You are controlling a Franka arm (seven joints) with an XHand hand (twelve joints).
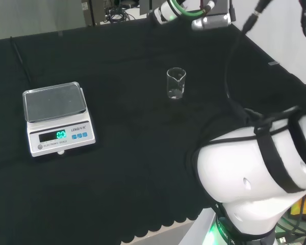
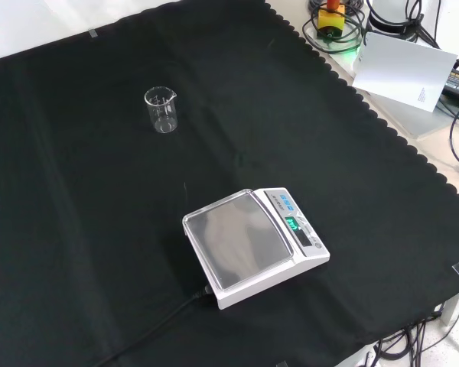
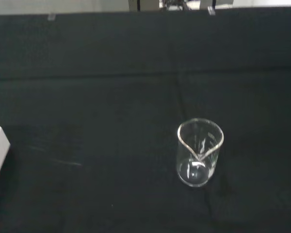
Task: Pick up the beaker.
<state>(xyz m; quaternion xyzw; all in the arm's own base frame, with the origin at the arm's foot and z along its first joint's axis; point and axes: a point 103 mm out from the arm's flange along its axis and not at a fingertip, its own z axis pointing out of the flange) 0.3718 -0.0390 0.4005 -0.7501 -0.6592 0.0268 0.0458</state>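
Beaker (image 1: 176, 83) stands upright and alone on the black cloth of the tabletop (image 1: 132, 153), a small clear glass piece that looks empty as far as the views tell. In the head view it sits a little right of centre and towards the far side; in the front view it is at the upper left, well apart from everything else. A white scale (image 1: 56, 118) with a grey weighing plate and a lit green display rests well to the left of the beaker in the head view, nearer the camera in the front view, with a dark cable running off its corner.

The wrist view looks across the cloth at the beaker, its pouring lip turned towards the camera, with open cloth all round it. How the robot hand is set, open or curled, I cannot tell, and nothing appears to be held.

My reading is that the task is at its 1st step, the approach, with the grasp not yet begun. The next move calls for bringing the robot hand level with the beaker's wall and closing round it without tipping it.
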